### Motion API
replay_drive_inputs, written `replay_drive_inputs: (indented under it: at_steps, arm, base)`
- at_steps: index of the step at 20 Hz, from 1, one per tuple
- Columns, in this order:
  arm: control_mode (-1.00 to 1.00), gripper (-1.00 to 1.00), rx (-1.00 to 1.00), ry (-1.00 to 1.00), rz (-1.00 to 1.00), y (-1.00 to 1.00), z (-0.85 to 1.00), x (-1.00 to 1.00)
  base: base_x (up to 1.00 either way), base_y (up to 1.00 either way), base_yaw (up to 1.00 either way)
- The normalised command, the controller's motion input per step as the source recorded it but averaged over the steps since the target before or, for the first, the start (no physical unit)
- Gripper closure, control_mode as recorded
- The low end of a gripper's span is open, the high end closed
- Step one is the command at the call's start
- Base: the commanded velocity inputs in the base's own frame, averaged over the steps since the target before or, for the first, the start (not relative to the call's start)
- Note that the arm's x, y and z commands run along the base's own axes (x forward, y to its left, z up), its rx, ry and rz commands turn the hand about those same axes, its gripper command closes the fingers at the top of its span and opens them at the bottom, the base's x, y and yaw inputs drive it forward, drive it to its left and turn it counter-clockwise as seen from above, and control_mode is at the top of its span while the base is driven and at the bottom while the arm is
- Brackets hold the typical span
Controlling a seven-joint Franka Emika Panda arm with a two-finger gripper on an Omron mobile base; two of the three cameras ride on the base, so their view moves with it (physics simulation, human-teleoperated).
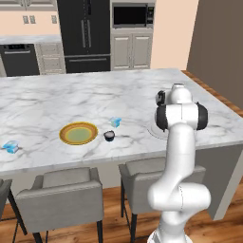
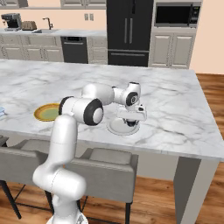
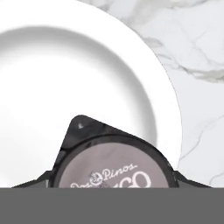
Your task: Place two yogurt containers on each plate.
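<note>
I'm looking over a marble kitchen island [image 1: 71, 95] with grey stools along its near edge. In the hand view a dark round yogurt cup [image 3: 114, 164] with a pale printed lid sits between my gripper's [image 2: 130, 124] fingers — gripped, right over the white plate [image 3: 65, 74] near the near edge toward the right end. The yellow-rimmed plate [image 1: 79, 133] lies further left along the same edge, a second dark cup [image 1: 109, 135] just beside it, a light-blue tub [image 1: 115, 122] near that — another blue tub [image 1: 11, 147] sits out by the left end.
</note>
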Motion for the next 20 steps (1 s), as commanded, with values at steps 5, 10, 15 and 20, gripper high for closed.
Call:
replay_drive_inputs:
  at_steps: [5,10,15,20]
  arm:
    - [-1.0,-1.0,0.0,0.0,0.0,0.0,0.0,0.0]
    - [-1.0,-1.0,0.0,0.0,0.0,0.0,0.0,0.0]
    - [-1.0,-1.0,0.01,-0.08,0.0,0.02,0.25,-0.2]
    - [-1.0,-1.0,0.03,-0.23,0.0,0.09,0.77,-0.48]
  base:
    - [0.0,0.0,0.0]
    - [0.0,0.0,0.0]
    - [0.0,0.0,0.0]
    - [0.0,0.0,0.0]
